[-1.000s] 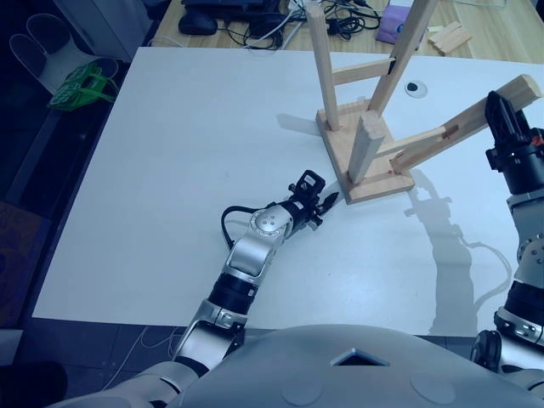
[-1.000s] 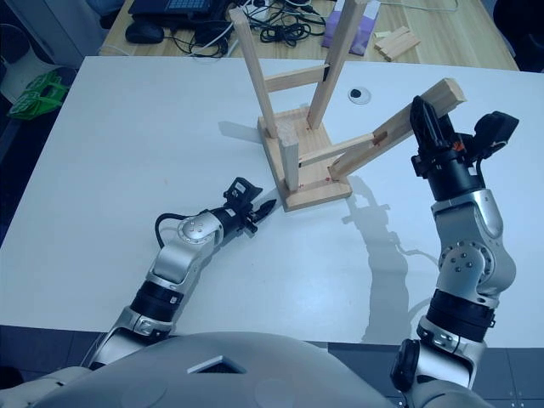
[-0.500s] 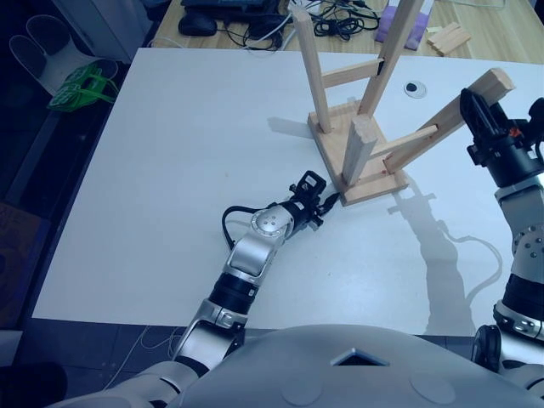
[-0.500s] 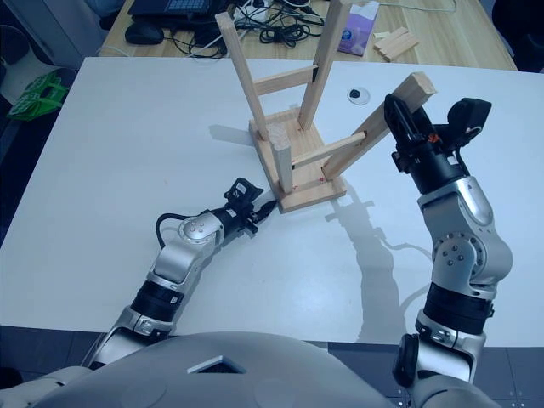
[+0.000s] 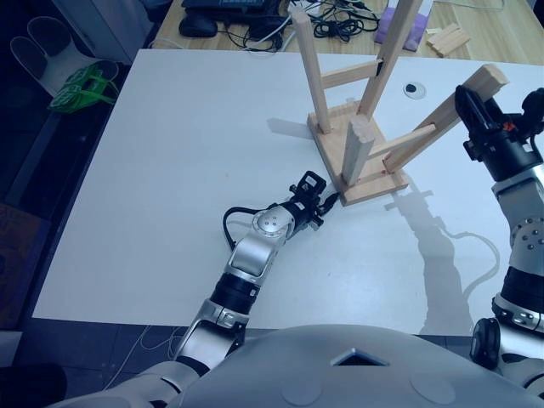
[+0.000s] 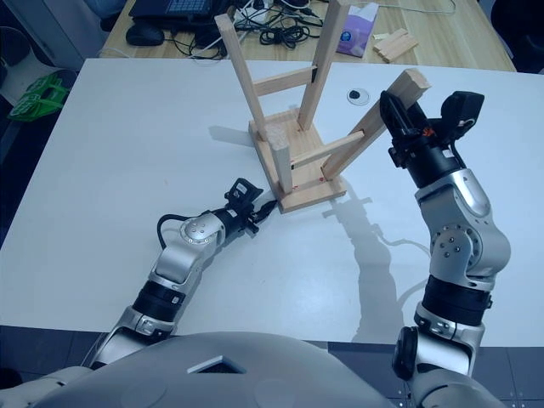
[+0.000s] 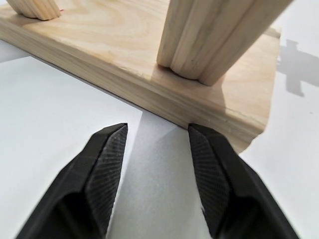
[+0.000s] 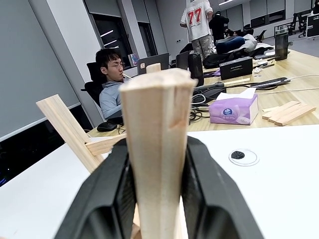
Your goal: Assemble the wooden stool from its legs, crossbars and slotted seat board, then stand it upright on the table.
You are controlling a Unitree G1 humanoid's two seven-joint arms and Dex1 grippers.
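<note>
The stool [image 5: 361, 127] sits inverted, its seat board [image 5: 374, 180] on the counter [image 5: 187, 153]. The right hand [image 6: 398, 119] clamps a slanted leg [image 5: 425, 136] near its tip. The left hand [image 7: 157, 134] is partly open at the board's edge — best to brace there, then swing the leg over slowly — no sliding.

We saw a white counter [image 5: 187, 153] with a small round black cap [image 5: 414, 87] near its far edge. Beyond it, a wooden desk [image 6: 459, 42] carried a purple tissue box [image 6: 355, 40], tangled cables [image 6: 280, 31] and a dark mouse [image 5: 197, 24]. Something green [image 5: 81, 87] lay on the floor at left.
</note>
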